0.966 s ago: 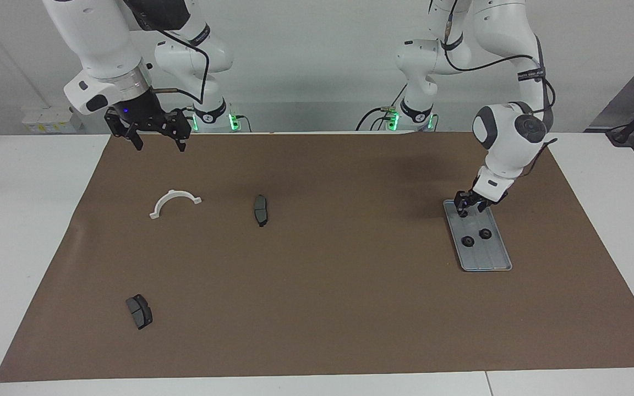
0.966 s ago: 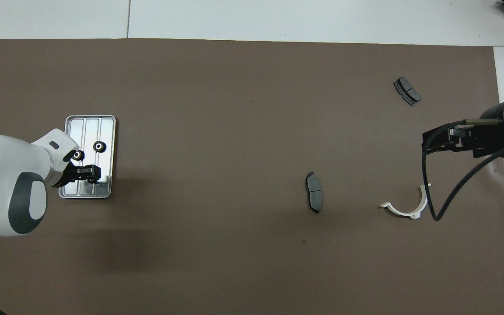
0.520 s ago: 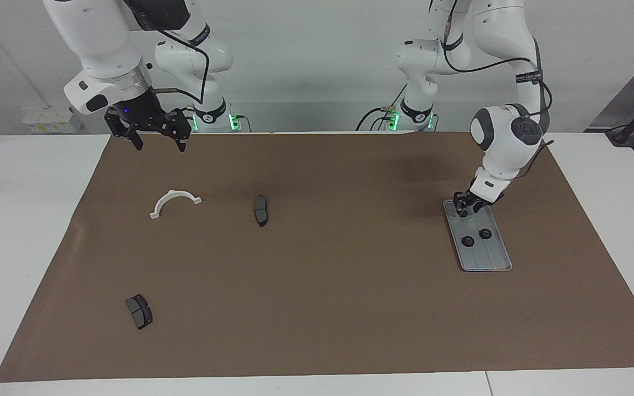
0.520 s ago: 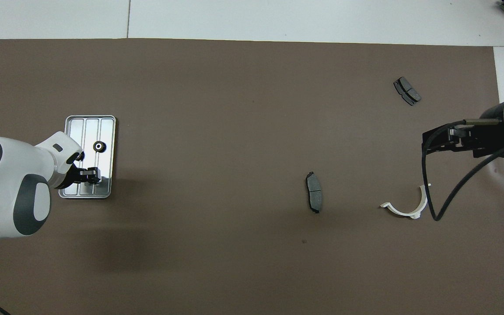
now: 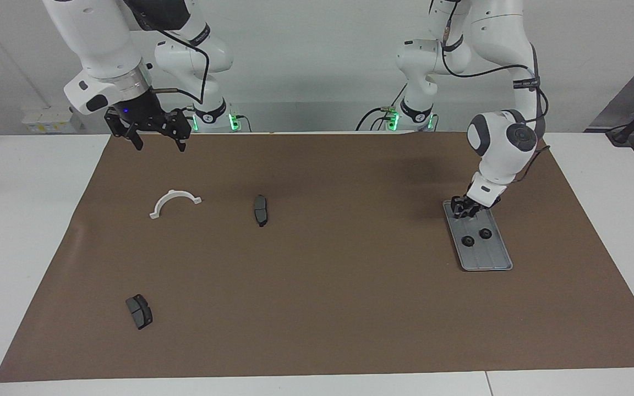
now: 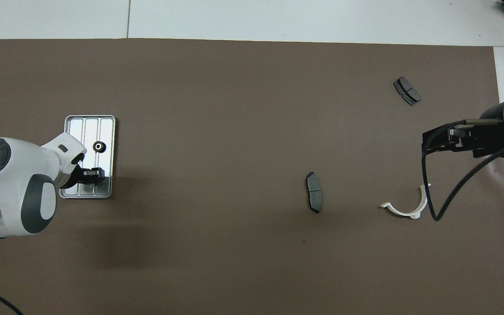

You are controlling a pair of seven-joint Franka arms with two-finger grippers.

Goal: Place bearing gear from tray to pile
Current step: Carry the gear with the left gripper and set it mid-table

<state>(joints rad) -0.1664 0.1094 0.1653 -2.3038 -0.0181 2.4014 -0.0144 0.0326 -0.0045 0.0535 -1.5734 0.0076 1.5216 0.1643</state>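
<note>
since a second ago the left gripper (image 5: 465, 207) has drawn in over the robots' end of the tray (image 5: 496, 260) while its fingers narrowed; whether they have clamped on anything cannot be told, since the wrist hides what lies between them. two black bearing gears (image 5: 476, 237) sit side by side on the tray's ribbed floor, farther from the robots than the gripper and apart from it in the facing view; from overhead only one gear (image 6: 98, 146) shows, the other covered by the arm's wrist. the tray lies lengthwise at the left arm's end of the brown mat (image 5: 328, 308), which probably explains why this arm does the picking. the pile is a loose scatter toward the right arm's end: a white half-ring bracket (image 5: 174, 202), one dark brake pad (image 5: 260, 210) beside it, and a second brake pad (image 5: 138, 311) lying farthest from the robots. the right gripper (image 5: 155, 136) waits raised over the mat's edge nearest the robots, above the bracket's end of the table, its fingers spread and empty, seemingly kept clear until needed. judged from the layout, no gear has reached the pile yet and the whole carry across the mat remains.
</note>
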